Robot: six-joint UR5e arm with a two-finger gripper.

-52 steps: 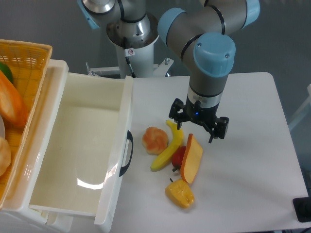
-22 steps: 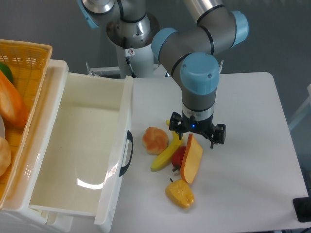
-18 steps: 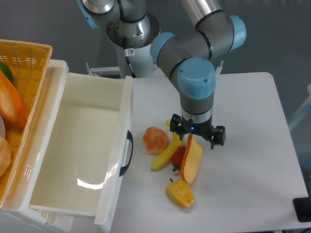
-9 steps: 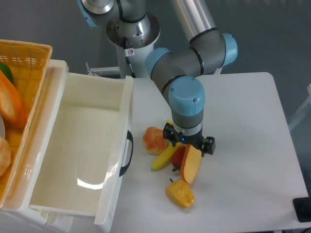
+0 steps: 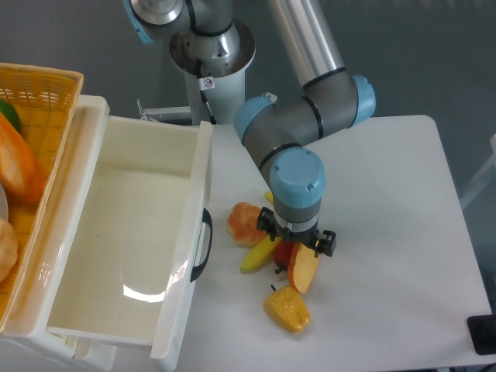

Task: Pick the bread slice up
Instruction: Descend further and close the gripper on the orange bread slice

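directly under the black two-finger end effector [image 5: 297, 242] lies the flat tan-orange toy bread slice with the darker crust edge [image 5: 303, 270]; its upper end is hidden beneath the tool, the lower end shows. the slice sits near the middle of the white counter [image 5: 387, 232], somewhat toward the near edge. its long axis runs roughly from far to near, tilted a little so the near end leans toward the left edge.

the end effector's fingers stand apart, one black tip showing on each side of the slice's upper end, so the span lies across the slice's width, not along it. whether the tips touch the crust cannot be told; nothing looks clamped yet.

neighbours crowd the left side: a red toy fruit [image 5: 284, 251] just beside the slice, a curved yellow banana [image 5: 259, 256] beyond it, a round pale-orange bun [image 5: 244, 224] farther toward the open white drawer [image 5: 132, 232]. a lumpy yellow-orange chunk [image 5: 286, 308] lies just off the slice's near end.

judgement: the closing move turns on the left finger slipping between slice and red fruit.
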